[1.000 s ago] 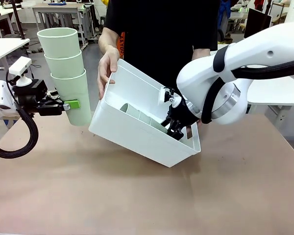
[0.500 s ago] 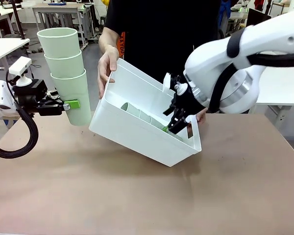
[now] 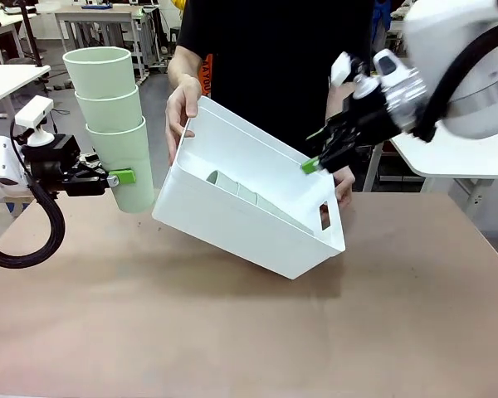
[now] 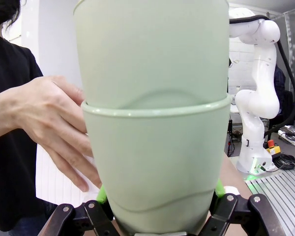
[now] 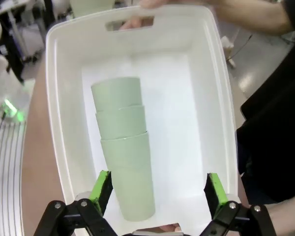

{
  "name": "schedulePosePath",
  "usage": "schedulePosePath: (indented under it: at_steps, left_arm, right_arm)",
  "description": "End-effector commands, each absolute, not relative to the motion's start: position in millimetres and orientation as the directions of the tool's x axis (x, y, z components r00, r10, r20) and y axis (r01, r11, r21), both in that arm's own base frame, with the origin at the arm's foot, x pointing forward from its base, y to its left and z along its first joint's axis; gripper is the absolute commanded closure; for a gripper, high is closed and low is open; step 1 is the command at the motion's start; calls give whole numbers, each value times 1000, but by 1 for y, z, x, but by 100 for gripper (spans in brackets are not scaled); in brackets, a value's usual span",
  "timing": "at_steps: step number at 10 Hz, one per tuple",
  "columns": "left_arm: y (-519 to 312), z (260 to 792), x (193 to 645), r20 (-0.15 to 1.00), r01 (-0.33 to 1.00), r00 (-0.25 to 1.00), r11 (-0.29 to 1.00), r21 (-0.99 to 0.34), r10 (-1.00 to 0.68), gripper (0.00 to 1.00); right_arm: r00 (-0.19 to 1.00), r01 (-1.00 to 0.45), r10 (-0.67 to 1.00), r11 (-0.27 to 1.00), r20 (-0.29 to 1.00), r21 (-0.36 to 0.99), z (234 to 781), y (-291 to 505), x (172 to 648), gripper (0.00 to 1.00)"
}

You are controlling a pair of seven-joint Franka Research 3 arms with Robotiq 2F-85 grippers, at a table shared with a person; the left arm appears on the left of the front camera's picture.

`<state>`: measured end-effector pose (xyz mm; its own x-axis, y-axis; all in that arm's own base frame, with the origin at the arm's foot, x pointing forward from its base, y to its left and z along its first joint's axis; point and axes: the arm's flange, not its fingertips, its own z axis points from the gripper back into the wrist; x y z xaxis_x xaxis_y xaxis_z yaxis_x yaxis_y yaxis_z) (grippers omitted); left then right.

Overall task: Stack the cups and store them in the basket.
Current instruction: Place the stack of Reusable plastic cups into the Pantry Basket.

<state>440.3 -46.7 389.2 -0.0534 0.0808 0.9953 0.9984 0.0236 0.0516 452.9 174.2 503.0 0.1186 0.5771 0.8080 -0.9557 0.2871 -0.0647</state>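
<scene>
Left gripper [image 3: 126, 177] pinches the three-cup stack [image 3: 112, 108] low; probably light, slick, top-heavy; right gripper [image 3: 317, 151] spread, at two o'clock of the basket [image 3: 232, 224].

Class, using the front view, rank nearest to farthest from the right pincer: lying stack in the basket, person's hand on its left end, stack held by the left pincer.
1. Lying stack, in the basket under the right pincer.
2. Person's hand, basket's left end.
3. Held stack, far left in the left pincer.
</scene>
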Motion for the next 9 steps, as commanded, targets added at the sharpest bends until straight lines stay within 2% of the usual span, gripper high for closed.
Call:
schedulePosePath:
  at_steps: [1,5,8,9]
  left_arm:
    - [-47,396,439,995,998,-57,22,55,87,15]
    - [-47,396,439,995,998,-57,22,55,87,15]
    - [-47,396,439,995,998,-57,22,55,87,15]
    - [-47,396,439,995,998,-57,22,55,87,15]
  right_arm:
    - [145,-948,442,319,885,-5,509,129,453,0]
    - [157,-937,168,338,973,93,497,6,459,0]
    - [156,-938,130,330,979,105,471,-33,464,0]
    - [119,-950,115,301,986,79,466,-39,464,0]
